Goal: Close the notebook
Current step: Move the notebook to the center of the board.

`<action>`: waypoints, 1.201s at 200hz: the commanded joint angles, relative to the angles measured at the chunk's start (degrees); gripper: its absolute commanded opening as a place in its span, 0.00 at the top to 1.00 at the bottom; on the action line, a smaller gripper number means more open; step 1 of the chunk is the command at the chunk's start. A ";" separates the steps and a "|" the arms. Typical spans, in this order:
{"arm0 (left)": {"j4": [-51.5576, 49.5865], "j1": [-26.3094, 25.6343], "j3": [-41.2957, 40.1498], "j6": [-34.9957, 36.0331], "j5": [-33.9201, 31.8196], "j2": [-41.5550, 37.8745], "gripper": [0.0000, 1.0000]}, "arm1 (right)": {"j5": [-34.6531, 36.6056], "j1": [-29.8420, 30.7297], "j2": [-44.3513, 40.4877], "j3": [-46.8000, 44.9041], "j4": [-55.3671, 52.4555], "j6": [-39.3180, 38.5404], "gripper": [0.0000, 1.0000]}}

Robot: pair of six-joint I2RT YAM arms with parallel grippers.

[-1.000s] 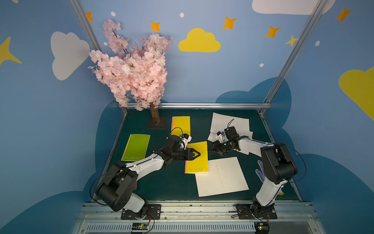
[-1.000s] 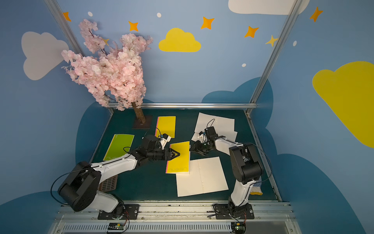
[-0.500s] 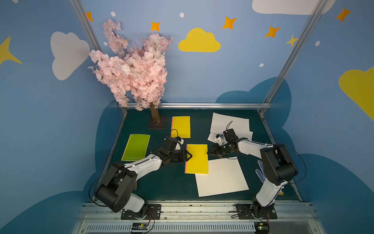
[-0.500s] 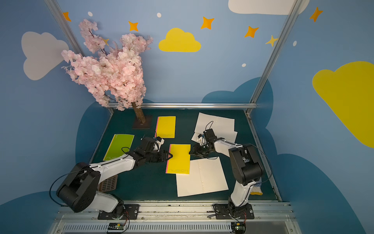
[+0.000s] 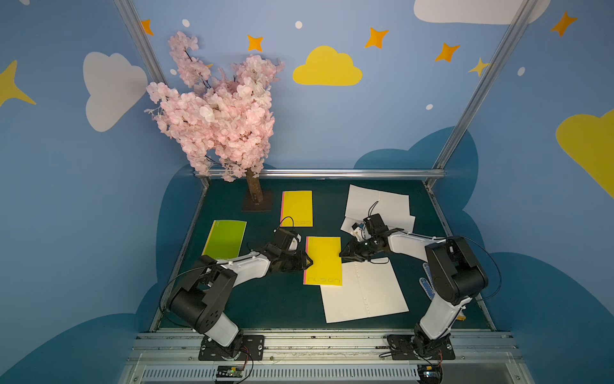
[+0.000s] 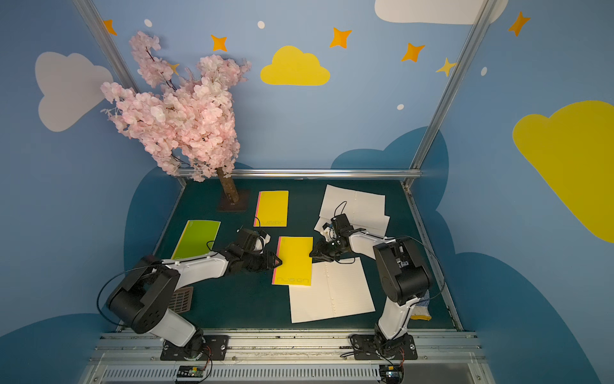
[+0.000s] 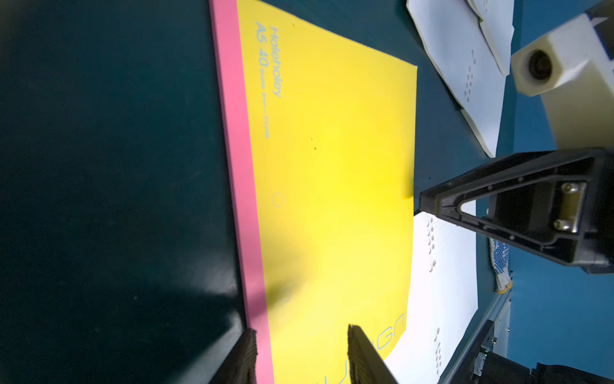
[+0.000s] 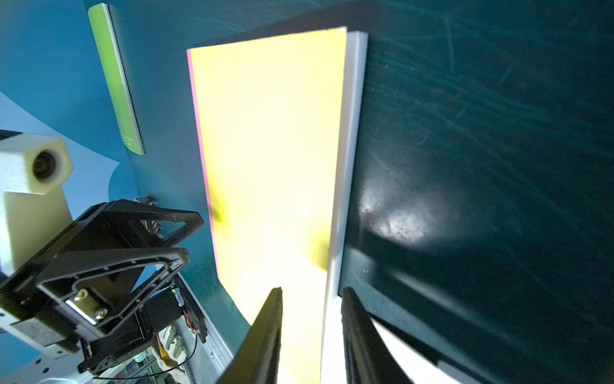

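The notebook lies flat and closed mid-mat, yellow cover up, pink spine toward the left. My left gripper sits low at the spine edge. In the left wrist view its jaws are open, one finger over the mat and one over the cover. My right gripper is at the opposite, free edge. In the right wrist view its jaws stand narrowly open astride the white page edge, holding nothing I can see.
An open white notebook lies just in front of and right of the yellow one, another at the back right. A second yellow notebook, a green one and the blossom tree's base fill the back left.
My left gripper has drawn back left from over the cover to the spine edge. My right gripper has come up to the free edge and its jaws have narrowed.
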 commanded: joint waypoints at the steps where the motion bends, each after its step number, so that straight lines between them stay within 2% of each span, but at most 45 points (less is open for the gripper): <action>1: -0.85 0.46 0.13 0.06 0.31 0.48 0.54 | -0.26 0.58 1.07 -0.55 0.44 0.03 0.71; 135: 0.15 1.61 1.21 -0.43 3.39 5.20 0.57 | -0.26 2.34 3.10 0.30 0.43 0.40 0.75; 240: -1.59 3.48 1.39 -0.88 3.35 6.10 0.57 | -0.53 4.53 5.00 2.50 0.53 0.97 0.75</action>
